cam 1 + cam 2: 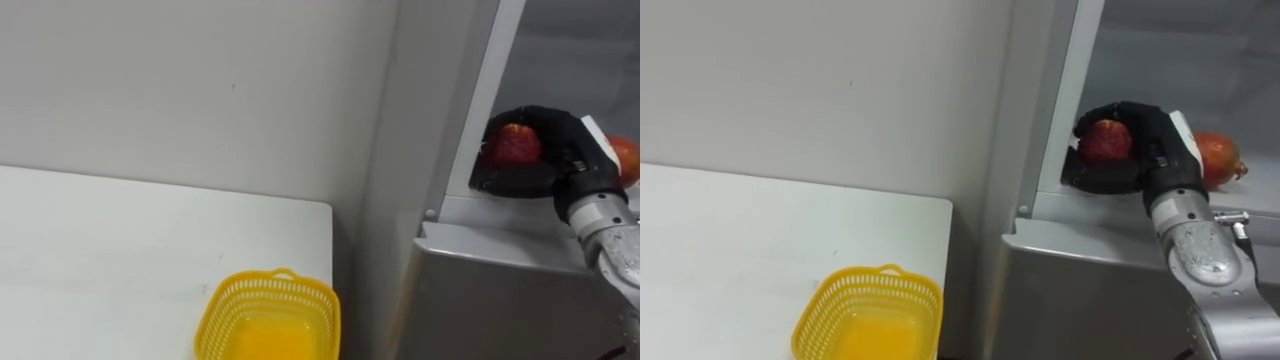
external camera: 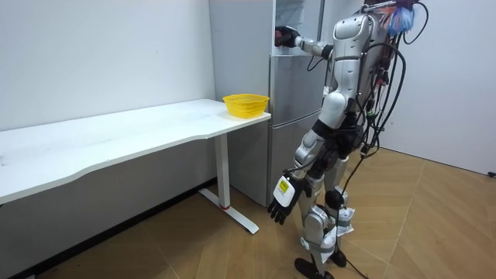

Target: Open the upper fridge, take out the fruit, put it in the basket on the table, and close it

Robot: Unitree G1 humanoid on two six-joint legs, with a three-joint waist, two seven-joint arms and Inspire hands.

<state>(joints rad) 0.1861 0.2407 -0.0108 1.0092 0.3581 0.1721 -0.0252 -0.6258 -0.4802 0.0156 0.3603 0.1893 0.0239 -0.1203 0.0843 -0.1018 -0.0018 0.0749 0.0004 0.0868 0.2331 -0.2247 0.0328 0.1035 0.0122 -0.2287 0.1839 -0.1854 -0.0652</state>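
The round red fruit (image 1: 1108, 140) sits at the front edge of the upper fridge compartment's shelf (image 1: 1110, 212), inside the black-gloved right hand (image 1: 1148, 150). The fingers curl over its top and the thumb closes beneath it, so the hand has it enclosed. The fruit is roughly a ball with no long axis to speak of, so the grip angle matters little. What counts is the way out: the hand is just inside the opening, beside the pale upright fridge frame (image 1: 1068, 100) on the robot's left. The withdrawal probably has to come straight back towards the robot before any swing leftward.

A second, red-orange fruit (image 1: 1218, 157) lies just behind the hand on the same shelf and could be nudged by the wrist. Below is the grey lower fridge door (image 1: 1090, 300). Down and to the left, well apart, the yellow woven plastic basket (image 1: 865, 275) stands near the corner of the white counter (image 1: 730, 240), a likely drop point. The left hand (image 2: 283, 203) hangs loose-fingered by the thigh.
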